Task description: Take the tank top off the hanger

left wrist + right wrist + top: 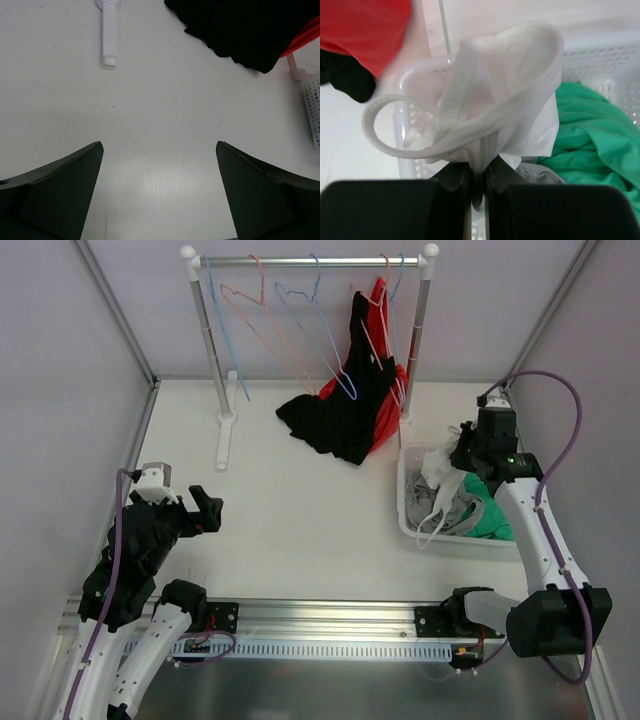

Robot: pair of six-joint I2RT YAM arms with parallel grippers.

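While the clothes rack (310, 260) stood behind with a black garment (340, 420) draped off it, the white tank top (510, 100) hung above the basket (455, 538), pinched in the right gripper's (479, 175) closed jaws and probably due for release there, the left gripper (159, 147) idle, spread wide.

We see a white tank top (436, 475), all bunched up with a strap looping out, near the right end of the clothes rack (310, 260). Thin pink and blue hangers (262, 332) hang bare on the rack.
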